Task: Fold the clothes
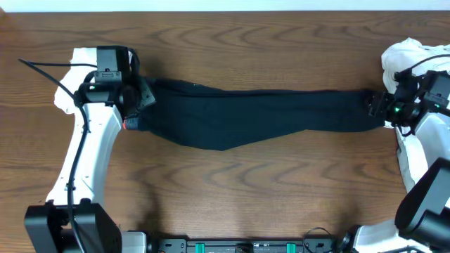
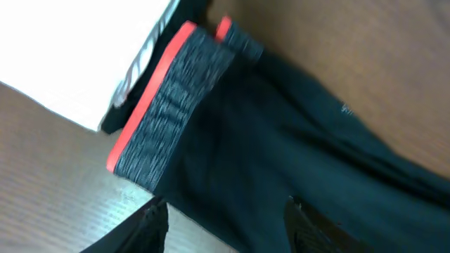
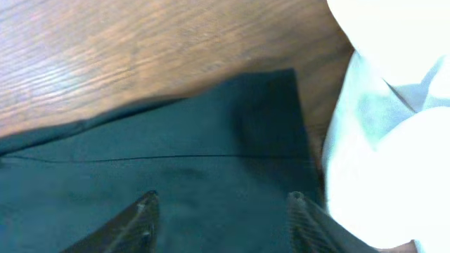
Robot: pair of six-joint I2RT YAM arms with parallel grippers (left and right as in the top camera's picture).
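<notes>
A brown wooden table [image 1: 225,190] carries the black leggings [image 1: 253,116], stretched flat from the left gripper [image 1: 137,98] across to the right gripper [image 1: 374,105], with a white cloth [image 1: 406,55] bunched at the far right corner.

From the left wrist, the fingers stand apart over the leggings' grey waistband [image 2: 169,112] with its red-orange edge, beside a white T-shirt [image 2: 63,49].

From the right wrist, the fingers also stand apart above the leggings' ankle end, which touches the white cloth.
</notes>
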